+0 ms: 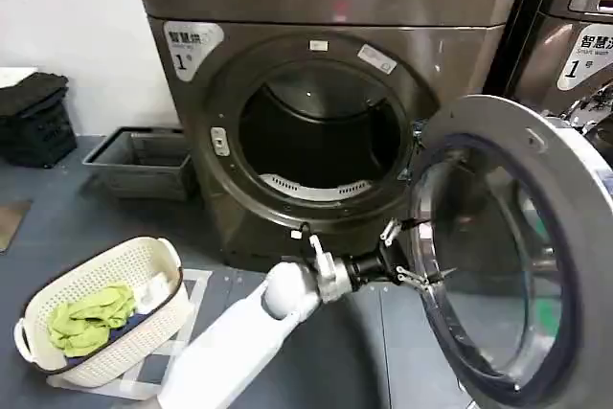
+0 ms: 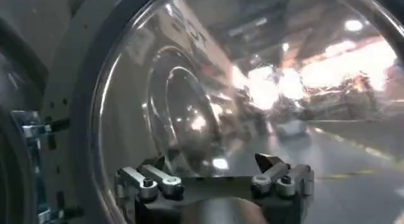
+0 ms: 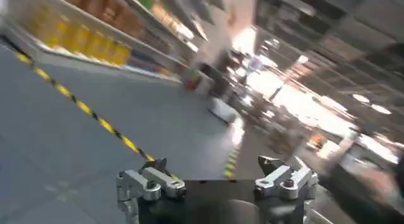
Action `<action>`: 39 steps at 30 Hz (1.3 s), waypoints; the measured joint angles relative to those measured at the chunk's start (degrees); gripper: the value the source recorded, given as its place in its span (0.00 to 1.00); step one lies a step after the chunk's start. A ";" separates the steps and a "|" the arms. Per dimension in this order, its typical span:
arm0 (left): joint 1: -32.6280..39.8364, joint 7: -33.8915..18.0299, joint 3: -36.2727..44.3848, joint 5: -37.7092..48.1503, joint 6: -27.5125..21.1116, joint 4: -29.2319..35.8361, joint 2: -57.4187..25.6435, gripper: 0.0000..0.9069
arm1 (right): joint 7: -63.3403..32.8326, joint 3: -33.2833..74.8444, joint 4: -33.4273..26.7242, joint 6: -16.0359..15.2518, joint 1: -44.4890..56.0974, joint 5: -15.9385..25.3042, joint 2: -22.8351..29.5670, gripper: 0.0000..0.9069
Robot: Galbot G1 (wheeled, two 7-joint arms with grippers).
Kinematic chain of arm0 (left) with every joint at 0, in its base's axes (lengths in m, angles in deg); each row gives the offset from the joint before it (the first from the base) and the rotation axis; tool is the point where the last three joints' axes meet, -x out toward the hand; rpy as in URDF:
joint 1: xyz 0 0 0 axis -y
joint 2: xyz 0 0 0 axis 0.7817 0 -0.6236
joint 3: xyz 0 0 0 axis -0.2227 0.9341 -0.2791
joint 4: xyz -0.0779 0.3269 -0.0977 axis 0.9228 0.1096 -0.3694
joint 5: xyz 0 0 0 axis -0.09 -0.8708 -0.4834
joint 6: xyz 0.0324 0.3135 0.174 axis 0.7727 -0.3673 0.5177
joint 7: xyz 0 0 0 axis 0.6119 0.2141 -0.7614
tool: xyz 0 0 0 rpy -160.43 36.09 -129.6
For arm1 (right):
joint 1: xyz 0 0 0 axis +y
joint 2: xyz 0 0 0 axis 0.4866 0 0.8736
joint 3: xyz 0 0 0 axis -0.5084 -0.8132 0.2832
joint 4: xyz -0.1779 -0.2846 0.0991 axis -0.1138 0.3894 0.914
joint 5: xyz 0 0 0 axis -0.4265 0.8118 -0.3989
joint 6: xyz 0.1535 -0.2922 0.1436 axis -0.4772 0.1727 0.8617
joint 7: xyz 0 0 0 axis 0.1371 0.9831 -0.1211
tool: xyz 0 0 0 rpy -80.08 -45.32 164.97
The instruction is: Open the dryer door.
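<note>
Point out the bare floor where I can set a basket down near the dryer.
Bare floor lies left of the dryer, between the grey crate and the white laundry basket. It is crowded on the right, where the open dryer door swings out and the left end effector works at its edge.
</note>
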 joint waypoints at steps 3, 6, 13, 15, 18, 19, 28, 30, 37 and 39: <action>0.96 -0.41 0.51 -0.19 0.66 -2.04 1.50 1.00 | -1.28 1.41 -0.82 -1.94 0.02 0.68 0.40 1.00; 1.89 -0.75 0.90 -0.51 1.16 -4.14 3.12 1.00 | -1.50 2.42 -1.46 -2.75 0.04 1.38 0.75 1.00; 3.32 -1.52 1.44 -1.65 1.93 -8.22 6.29 1.00 | -2.93 4.00 -2.26 -3.95 0.08 1.45 1.44 1.00; 3.78 -1.61 1.52 -1.86 2.04 -9.24 7.07 1.00 | -3.28 4.32 -2.28 -4.10 0.04 1.43 1.69 1.00; 4.16 -1.65 1.68 -1.91 2.16 -10.34 8.07 1.00 | -3.61 4.72 -2.22 -4.22 -0.04 1.40 1.95 1.00; 4.26 -1.65 1.73 -1.92 2.16 -10.64 8.27 1.00 | -3.72 4.85 -2.17 -4.26 -0.04 1.39 1.98 1.00; 4.31 -1.60 1.96 -1.90 2.19 -11.27 9.28 1.00 | -3.61 5.23 -1.74 -4.42 -0.01 1.20 2.07 1.00; 4.31 -1.57 1.97 -1.90 2.16 -11.27 9.40 1.00 | -3.58 5.30 -1.74 -4.51 0.01 1.16 2.07 1.00; 3.39 -1.41 1.90 -1.64 0.82 -9.83 8.78 1.00 | -3.53 5.72 -2.06 -5.05 0.12 0.95 1.82 1.00; 2.75 -1.33 1.54 -1.22 -0.27 -8.71 8.06 1.00 | -3.60 5.94 -2.07 -5.64 0.13 0.88 1.71 1.00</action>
